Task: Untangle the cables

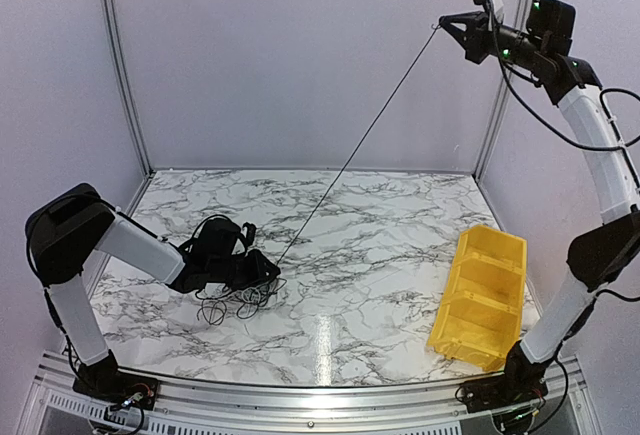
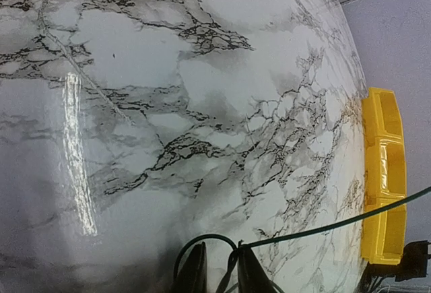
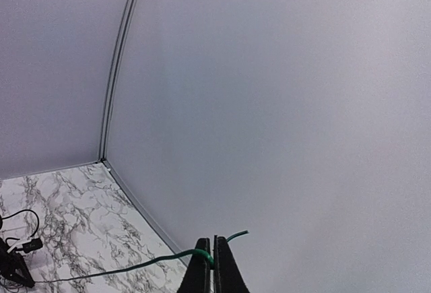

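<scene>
A pile of thin cables (image 1: 235, 300), black with whitish strands, lies in loose loops at the table's left. My left gripper (image 1: 268, 273) rests low on this pile. In the left wrist view its jaws (image 2: 220, 256) stand slightly apart, with a dark strand between them and a black loop (image 2: 202, 237) round the left finger. One green cable (image 1: 360, 140) runs taut from the pile up to my right gripper (image 1: 440, 25), raised high at the back right. The right gripper (image 3: 213, 252) is shut on the green cable (image 3: 135, 265) near its end. The same cable crosses the left wrist view (image 2: 337, 224).
A yellow three-compartment bin (image 1: 480, 295) stands on the marble table at the right, near the right arm's base, and also shows in the left wrist view (image 2: 384, 172). Grey walls enclose the table at the back and sides.
</scene>
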Available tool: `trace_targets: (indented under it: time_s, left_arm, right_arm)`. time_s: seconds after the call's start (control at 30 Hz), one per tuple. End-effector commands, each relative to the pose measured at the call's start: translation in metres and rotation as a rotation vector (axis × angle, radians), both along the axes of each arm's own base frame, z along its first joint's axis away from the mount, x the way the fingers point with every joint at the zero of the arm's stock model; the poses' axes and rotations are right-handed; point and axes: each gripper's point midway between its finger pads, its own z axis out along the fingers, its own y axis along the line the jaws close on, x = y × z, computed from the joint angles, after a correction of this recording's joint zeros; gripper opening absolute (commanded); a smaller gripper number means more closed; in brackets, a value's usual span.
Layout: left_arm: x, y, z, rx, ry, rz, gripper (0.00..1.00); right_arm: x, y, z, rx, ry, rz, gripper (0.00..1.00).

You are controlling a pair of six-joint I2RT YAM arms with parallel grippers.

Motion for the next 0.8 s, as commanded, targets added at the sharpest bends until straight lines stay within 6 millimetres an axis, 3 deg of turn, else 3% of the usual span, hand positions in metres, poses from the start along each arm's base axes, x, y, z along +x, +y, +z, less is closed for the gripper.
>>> trace_targets:
  time_s: [0.0, 0.2, 0.37, 0.63, 0.77]
  left_arm:
    - [-0.010, 0.016, -0.021, 0.051, 0.073, 0.017, 0.18]
    - [-0.014, 0.016, -0.025, 0.064, 0.094, -0.005, 0.27]
    - [-0.017, 0.022, -0.026, 0.090, 0.103, 0.005, 0.27]
    - [-0.020, 0.027, -0.027, 0.109, 0.105, 0.002, 0.28]
    - [-0.032, 0.035, -0.036, 0.153, 0.132, -0.027, 0.28]
  right_arm:
    - [-0.019, -0.032, 0.056, 0.066, -0.143, -0.087, 0.00]
    - [-0.012, -0.079, 0.087, 0.103, -0.232, -0.193, 0.00]
    - [-0.001, -0.080, 0.075, 0.095, -0.211, -0.197, 0.00]
    - [-0.005, -0.085, 0.073, 0.075, -0.214, -0.232, 0.00]
    - [-0.006, -0.106, 0.074, 0.072, -0.223, -0.316, 0.00]
